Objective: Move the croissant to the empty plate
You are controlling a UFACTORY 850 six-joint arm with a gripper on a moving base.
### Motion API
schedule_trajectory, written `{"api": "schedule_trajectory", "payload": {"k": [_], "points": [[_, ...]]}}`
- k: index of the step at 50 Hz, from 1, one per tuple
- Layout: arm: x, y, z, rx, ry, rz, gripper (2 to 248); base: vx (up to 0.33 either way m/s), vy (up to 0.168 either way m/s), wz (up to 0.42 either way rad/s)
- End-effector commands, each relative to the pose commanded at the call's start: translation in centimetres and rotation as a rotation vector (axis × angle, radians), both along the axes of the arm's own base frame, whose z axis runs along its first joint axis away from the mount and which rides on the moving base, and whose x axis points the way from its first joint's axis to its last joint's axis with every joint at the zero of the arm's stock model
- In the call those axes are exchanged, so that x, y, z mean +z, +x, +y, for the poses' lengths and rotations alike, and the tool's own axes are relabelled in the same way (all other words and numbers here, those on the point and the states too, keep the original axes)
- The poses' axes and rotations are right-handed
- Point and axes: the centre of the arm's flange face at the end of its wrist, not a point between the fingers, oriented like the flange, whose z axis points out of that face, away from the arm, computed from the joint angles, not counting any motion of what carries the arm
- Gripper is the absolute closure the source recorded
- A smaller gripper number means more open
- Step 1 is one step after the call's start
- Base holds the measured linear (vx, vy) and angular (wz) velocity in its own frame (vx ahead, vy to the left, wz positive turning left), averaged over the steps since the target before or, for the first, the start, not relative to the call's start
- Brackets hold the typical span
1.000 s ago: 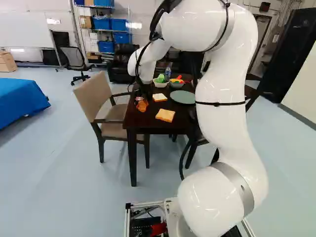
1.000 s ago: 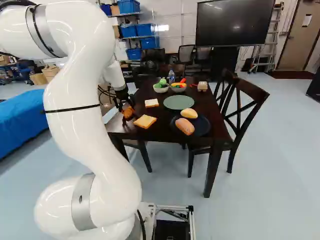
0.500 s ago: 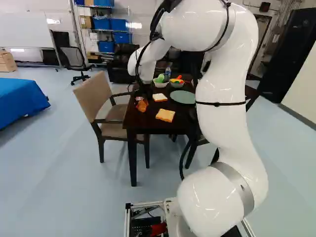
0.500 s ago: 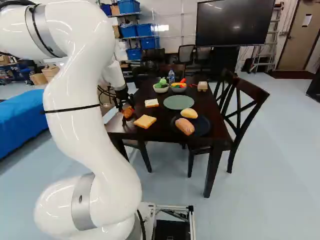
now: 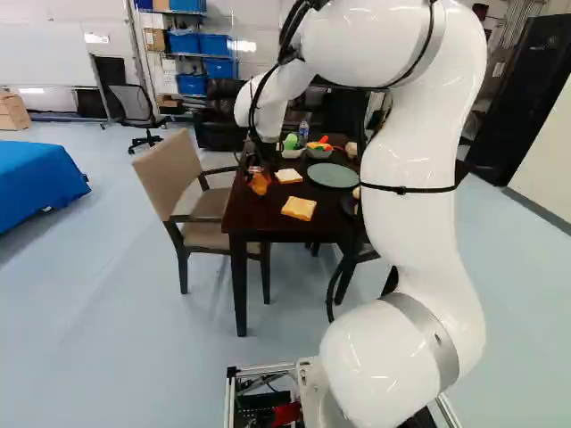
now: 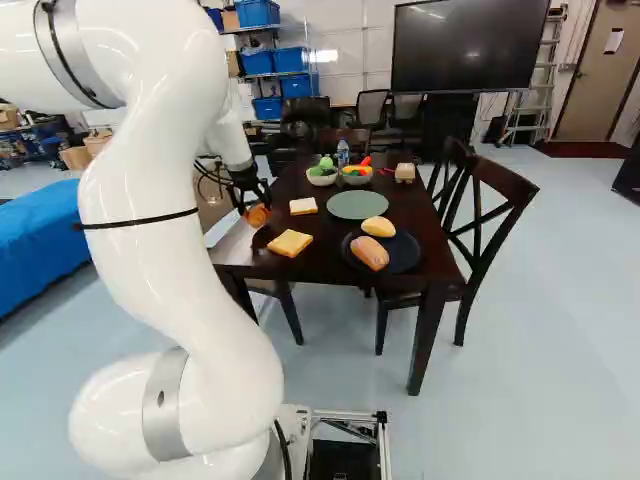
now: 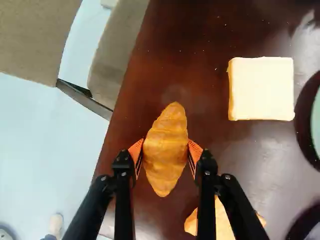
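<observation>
In the right base view my gripper (image 6: 254, 204) is over the table's left side, with the croissant (image 6: 258, 215) at its fingertips. The wrist view has both orange pads of the gripper (image 7: 165, 152) pressed on the croissant (image 7: 165, 149) from two sides, so it is shut on it. The croissant appears lifted slightly off the dark table. A green plate (image 6: 357, 205) with nothing on it lies beyond the bread slices. Nearer, a dark plate (image 6: 405, 252) bears a yellow roll (image 6: 378, 227) and a brown-orange roll (image 6: 370, 252).
Two bread slices, one white-topped (image 7: 262, 88) and one toasted (image 6: 290, 243), lie beside the gripper. Two bowls (image 6: 322, 176) of toy food, a bottle (image 6: 343, 153) and a small box (image 6: 405, 172) stand at the far side. Chairs (image 5: 174, 174) flank the table.
The arm has shifted against its lowest joint and the gripper has risen a little, carrying the croissant up with it. The base and the other table items have stayed where they were.
</observation>
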Motion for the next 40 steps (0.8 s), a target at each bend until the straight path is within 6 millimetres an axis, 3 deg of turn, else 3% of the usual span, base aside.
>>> {"api": "schedule_trajectory", "payload": {"k": [40], "points": [[5.2, 2.0, -6.8, -0.115, 0.003, -0.015, 117, 0.000, 0.000, 0.000]]}}
